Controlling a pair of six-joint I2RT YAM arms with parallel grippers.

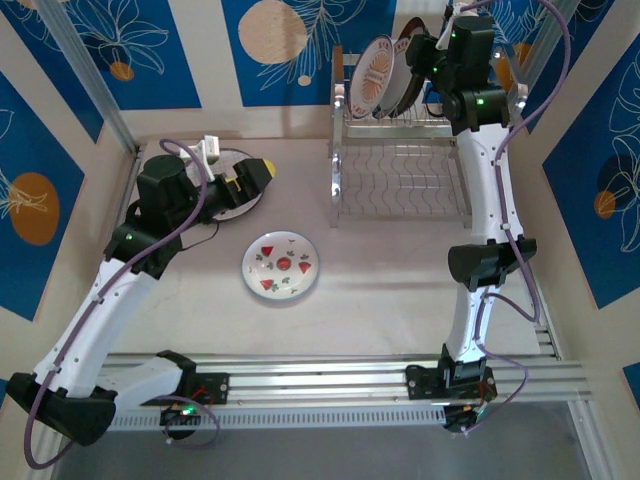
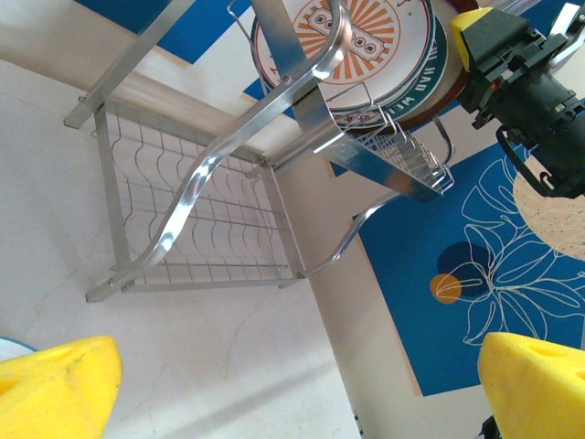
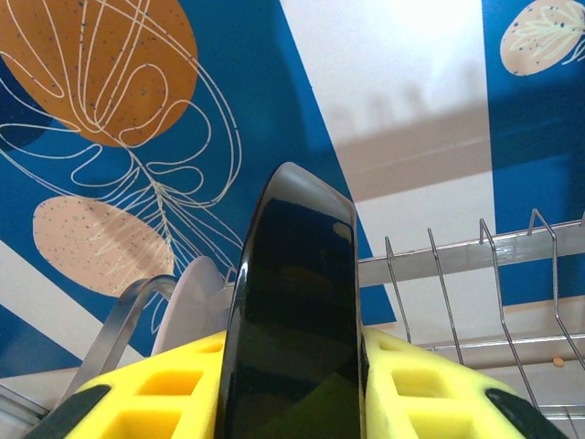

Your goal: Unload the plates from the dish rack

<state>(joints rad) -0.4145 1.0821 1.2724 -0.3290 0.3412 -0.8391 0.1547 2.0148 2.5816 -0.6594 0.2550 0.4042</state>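
Dish rack (image 1: 400,185) on pale table (image 1: 380,295), blue walls (image 1: 60,110)

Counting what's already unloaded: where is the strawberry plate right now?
In the top view the strawberry plate lies flat on the table, left of centre, nearer the camera than the dish rack and off its front-left corner.

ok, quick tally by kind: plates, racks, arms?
Round plates: 5 seen (white strawberry-print plate, half-hidden pale plate, red sunburst plate, green-rimmed plate, glossy dark plate)
Shiny chrome wire dish rack: 1
White robot arms: 2 (left arm, right arm)
Total: 8
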